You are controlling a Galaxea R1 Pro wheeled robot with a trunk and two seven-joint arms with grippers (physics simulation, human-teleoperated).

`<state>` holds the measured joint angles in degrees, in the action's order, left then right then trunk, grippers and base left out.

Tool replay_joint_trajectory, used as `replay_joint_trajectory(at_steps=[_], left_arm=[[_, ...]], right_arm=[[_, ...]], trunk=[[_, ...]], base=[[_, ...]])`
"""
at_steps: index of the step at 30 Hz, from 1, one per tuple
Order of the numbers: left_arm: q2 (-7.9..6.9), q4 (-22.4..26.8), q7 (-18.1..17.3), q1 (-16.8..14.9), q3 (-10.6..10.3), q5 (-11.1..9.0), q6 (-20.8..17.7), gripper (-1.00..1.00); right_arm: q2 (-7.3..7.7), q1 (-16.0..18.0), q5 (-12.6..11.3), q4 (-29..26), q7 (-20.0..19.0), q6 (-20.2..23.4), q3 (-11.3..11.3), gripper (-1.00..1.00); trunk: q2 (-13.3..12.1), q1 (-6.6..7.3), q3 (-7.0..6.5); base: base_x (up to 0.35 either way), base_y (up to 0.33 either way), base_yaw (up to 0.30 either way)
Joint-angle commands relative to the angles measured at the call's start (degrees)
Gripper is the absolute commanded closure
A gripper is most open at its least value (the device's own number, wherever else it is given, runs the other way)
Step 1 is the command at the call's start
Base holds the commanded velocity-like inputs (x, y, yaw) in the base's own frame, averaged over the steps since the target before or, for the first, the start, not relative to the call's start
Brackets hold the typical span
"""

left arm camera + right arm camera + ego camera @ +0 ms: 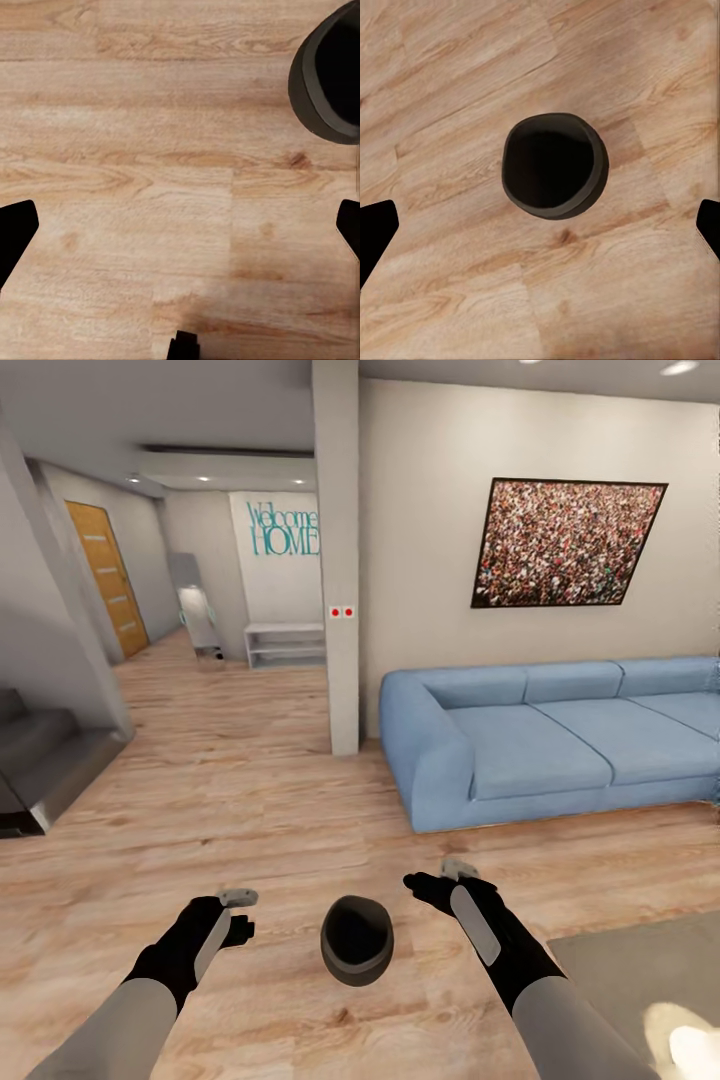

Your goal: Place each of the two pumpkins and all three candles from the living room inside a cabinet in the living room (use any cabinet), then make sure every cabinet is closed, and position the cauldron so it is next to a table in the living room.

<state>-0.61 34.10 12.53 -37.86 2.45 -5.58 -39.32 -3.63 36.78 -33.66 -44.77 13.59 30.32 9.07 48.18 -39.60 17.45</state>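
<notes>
Cauldron (356,940) upright on wood floor (250,800), between both released hands (fingertips cut off in wrist views).

Teal lettering reading "Welcome HOME" (283,529) stands on the white hallway wall (275,585) beyond the pillar.

one cauldron (356,940), one sofa (560,745), one picture (566,543), two grippers
</notes>
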Motion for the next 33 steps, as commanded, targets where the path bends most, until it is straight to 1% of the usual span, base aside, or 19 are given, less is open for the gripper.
replay_joint_trajectory(at_steps=[1, 13, 15, 17, 18, 19, 20, 24, 25, 27, 28, 29, 33], left_arm=[[0.00, 0.1, 0.4, 0.0, 0.0, -0.6, -0.2, -1.00], [0.00, 0.1, 0.3, 0.0, 0.1, -0.8, 0.0, -1.00], [-0.06, 0.1, -7.8, 0.0, 0.6, -0.9, -0.1, -1.00], [-0.17, 0.1, -13.0, 0.0, 0.7, -1.0, -0.1, -1.00], [-0.23, 0.1, -16.8, 0.0, 0.7, -1.0, -0.1, -1.00], [-0.21, 0.1, -19.1, 0.0, 0.7, -1.0, -0.2, -1.00], [-0.12, 0.1, -19.6, 0.0, 0.7, -1.0, -0.2, -1.00], [-0.02, 0.1, -19.9, 0.0, 0.6, -1.0, -0.2, -1.00], [-0.01, 0.1, -19.9, 0.0, 0.6, -1.0, -0.2, -1.00], [0.04, 0.1, -19.9, 0.0, 0.6, -0.9, -0.2, -1.00], [0.10, 0.1, -19.8, 0.0, 0.6, -0.9, -0.3, -1.00], [0.29, 0.1, -19.8, 0.0, 0.6, -0.9, -0.3, -1.00], [1.64, 0.1, -19.5, 0.0, 0.5, -0.8, -0.3, -1.00]], right_arm=[[0.02, 0.0, -0.6, -0.1, 0.6, 0.1, 0.2, -1.00], [-0.05, 0.0, -0.6, 0.0, 0.6, 0.2, 0.4, -1.00], [-0.12, 0.0, -0.5, 0.2, 0.8, 0.6, 0.6, -1.00], [-0.52, 0.0, -0.5, 0.3, 0.9, 0.7, 0.7, -1.00], [-1.30, 0.1, -0.4, 0.4, 1.0, 0.8, 0.7, -1.00], [-2.32, 0.0, -0.2, 0.5, 1.2, 1.2, 0.7, -1.00], [-2.78, 0.0, 0.0, 0.5, 1.3, 2.3, 0.8, -1.00], [-3.03, 0.0, 0.2, 0.5, 1.3, 3.9, 0.8, -1.00], [-3.66, 0.0, 0.3, 0.9, 1.4, 4.4, 0.8, -1.00], [-4.22, 0.1, 0.4, 2.0, 1.7, 4.6, 0.9, -1.00], [-5.05, 0.4, 0.6, 4.5, 3.4, 4.7, 1.3, -1.00], [-5.45, 0.6, 0.7, 5.8, 4.7, 4.7, 1.4, -1.00], [-5.84, 1.0, 0.7, 7.9, 6.2, 4.8, 1.6, -1.00]], trunk=[[0.1, -0.05, 0.07], [0.1, -0.05, 0.05], [0.1, -0.05, 0.05], [0.1, -0.05, 0.05], [0.1, -0.05, 0.05], [0.1, -0.05, 0.05], [0.1, -0.05, 0.05], [0.1, -0.05, 0.05], [0.1, -0.05, 0.05], [0.1, -0.05, 0.05], [0.1, -0.05, 0.05], [0.1, -0.05, 0.05], [0.1, -0.05, 0.05]], base=[[0.342, 0.000, -0.072], [0.339, 0.000, -0.009], [0.307, 0.000, 0.000], [0.317, 0.000, 0.000], [0.327, 0.000, 0.000], [0.327, 0.000, 0.000], [0.322, 0.000, 0.000], [0.326, 0.000, 0.000], [0.328, 0.000, 0.000], [0.312, 0.000, 0.000], [0.258, 0.000, 0.000], [0.203, 0.000, 0.000], [0.075, 0.000, 0.000]])
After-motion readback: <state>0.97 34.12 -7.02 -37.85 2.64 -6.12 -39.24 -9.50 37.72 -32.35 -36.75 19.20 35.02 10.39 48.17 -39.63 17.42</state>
